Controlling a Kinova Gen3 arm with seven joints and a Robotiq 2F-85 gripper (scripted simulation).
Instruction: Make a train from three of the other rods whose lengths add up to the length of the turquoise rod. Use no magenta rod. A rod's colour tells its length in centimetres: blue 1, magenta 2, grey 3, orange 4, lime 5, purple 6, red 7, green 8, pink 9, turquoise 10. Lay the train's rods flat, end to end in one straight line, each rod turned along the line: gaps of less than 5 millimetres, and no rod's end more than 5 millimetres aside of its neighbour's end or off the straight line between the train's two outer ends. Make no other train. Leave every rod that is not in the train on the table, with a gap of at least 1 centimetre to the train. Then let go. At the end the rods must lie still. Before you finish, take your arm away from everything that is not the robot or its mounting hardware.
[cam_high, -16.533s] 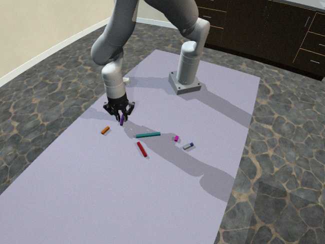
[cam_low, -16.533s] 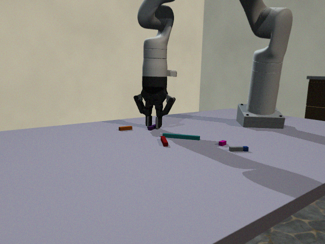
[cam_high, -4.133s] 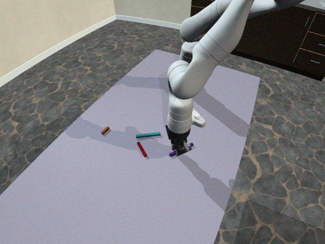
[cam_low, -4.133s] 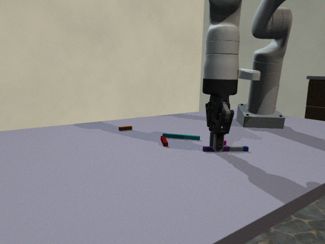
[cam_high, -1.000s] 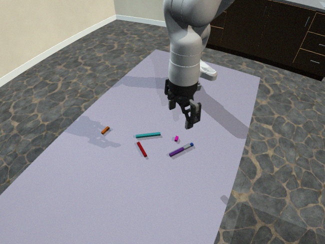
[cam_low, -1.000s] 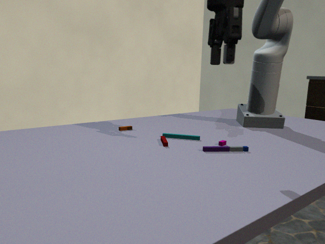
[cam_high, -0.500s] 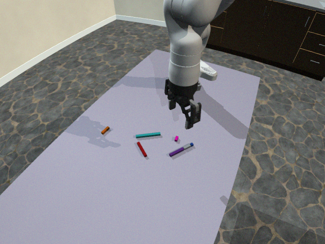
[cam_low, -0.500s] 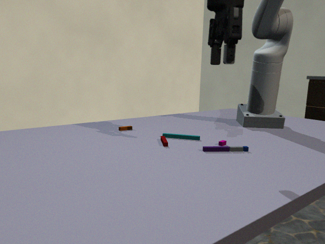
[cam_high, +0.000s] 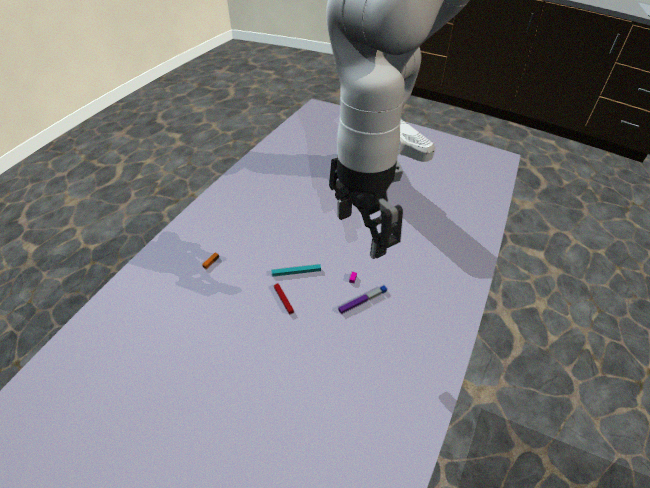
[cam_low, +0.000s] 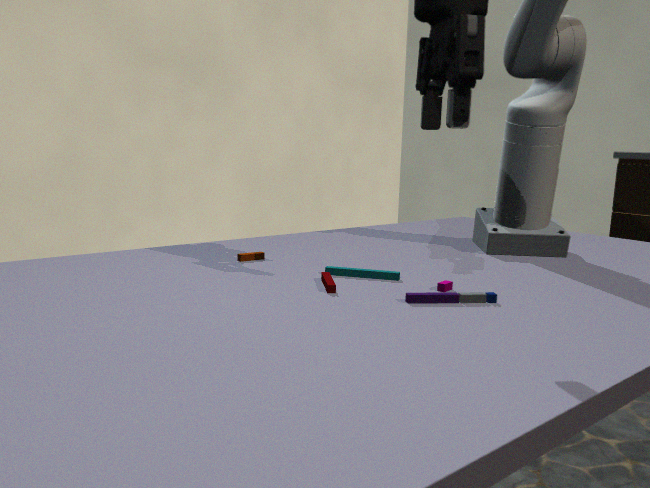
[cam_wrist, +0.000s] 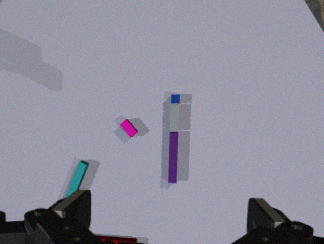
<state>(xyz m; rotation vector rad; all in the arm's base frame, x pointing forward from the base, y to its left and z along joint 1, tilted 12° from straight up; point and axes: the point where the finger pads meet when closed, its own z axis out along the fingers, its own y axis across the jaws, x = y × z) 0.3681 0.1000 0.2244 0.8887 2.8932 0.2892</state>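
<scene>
A purple rod (cam_high: 353, 303), a grey rod (cam_high: 374, 292) and a blue rod (cam_high: 383, 288) lie flat, end to end in one straight line; the line also shows in the wrist view (cam_wrist: 173, 139) and in the exterior view (cam_low: 450, 297). The turquoise rod (cam_high: 296, 270) lies apart to their left. The magenta rod (cam_high: 353, 276) lies beside the line with a clear gap, as the wrist view (cam_wrist: 128, 128) shows. My gripper (cam_high: 367, 233) hangs high above the table, open and empty; it also shows in the exterior view (cam_low: 445, 112).
A red rod (cam_high: 283, 298) lies near the turquoise rod's left end. An orange rod (cam_high: 210, 260) lies further left. The arm's base (cam_low: 520, 239) stands at the far end of the table. The table's right edge is well away from the line of rods.
</scene>
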